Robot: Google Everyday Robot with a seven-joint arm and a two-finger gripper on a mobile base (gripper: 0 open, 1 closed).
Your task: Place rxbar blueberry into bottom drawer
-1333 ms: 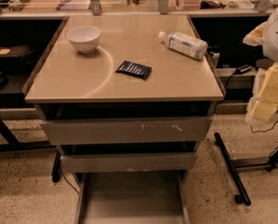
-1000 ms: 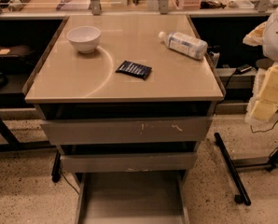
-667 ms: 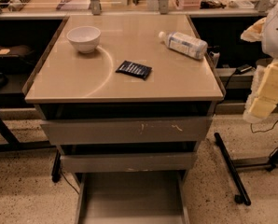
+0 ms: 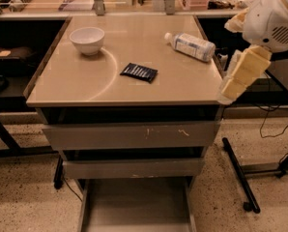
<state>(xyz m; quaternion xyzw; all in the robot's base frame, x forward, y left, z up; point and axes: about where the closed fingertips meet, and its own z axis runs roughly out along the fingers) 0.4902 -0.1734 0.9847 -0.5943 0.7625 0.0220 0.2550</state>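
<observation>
Hanging beside the front right corner of the tabletop [image 4: 86,83], the hand [image 4: 231,87] is seen slanted down and to the left, clear of everything on the surface. It is wide apart.

Nearest to it, a clear plastic bottle [image 4: 191,45] is laid on its side near the right rear edge. Further left, near the middle of the tabletop, the rxbar blueberry [image 4: 139,72] is lying flat, slightly askew, well apart from both the bottle and the white bowl [image 4: 87,39] at the rear left.

The bar is judged to be light and thin, with a smooth foil wrapper that is likely slippery and a filling that is firm but slightly yielding. Because it is lying flush on the surface, little height is offered. A grip from above across its 2 long edges, near the middle of its length, is judged best, with the crimped ends avoided since they would fold.

Below, 2 grey-fronted drawers [image 4: 129,136] are pushed in, while the bottom drawer [image 4: 134,202] is pulled out, its floor exposed and ready to receive the bar.
</observation>
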